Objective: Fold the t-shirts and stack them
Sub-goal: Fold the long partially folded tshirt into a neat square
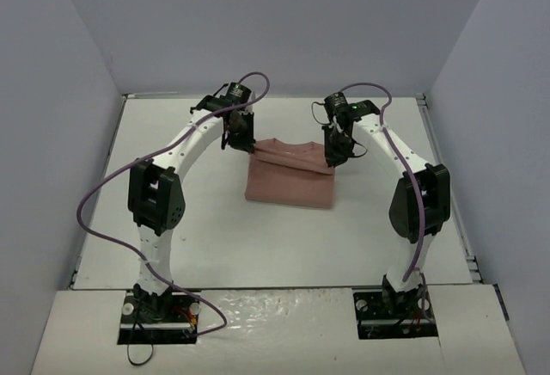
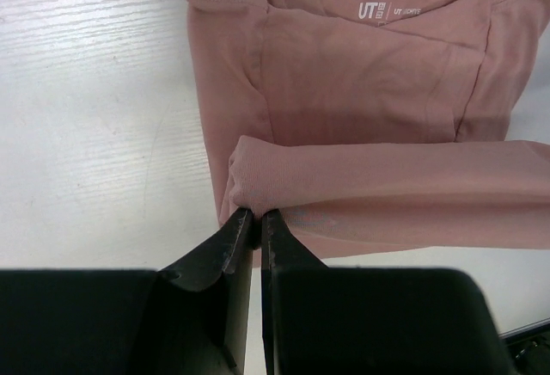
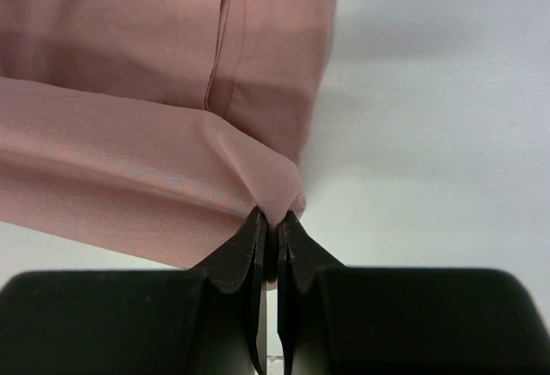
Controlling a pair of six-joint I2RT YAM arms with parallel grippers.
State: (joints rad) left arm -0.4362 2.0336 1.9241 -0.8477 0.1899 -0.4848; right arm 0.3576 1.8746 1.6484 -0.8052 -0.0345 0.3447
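Observation:
The dusty-pink t-shirt (image 1: 290, 179) lies partly folded in the middle of the white table. My left gripper (image 1: 243, 141) is shut on its left hem corner, and my right gripper (image 1: 337, 156) is shut on its right hem corner. Both hold the hem raised and brought up toward the collar. In the left wrist view the pinched fold (image 2: 258, 181) sits at the fingertips, with white neck lettering (image 2: 378, 9) beyond. In the right wrist view the pinched corner (image 3: 279, 190) sits at the fingertips.
The white table (image 1: 172, 220) is walled by grey panels on the left, back and right. A raised rail (image 1: 447, 186) runs along the right edge. Purple cables loop from both arms.

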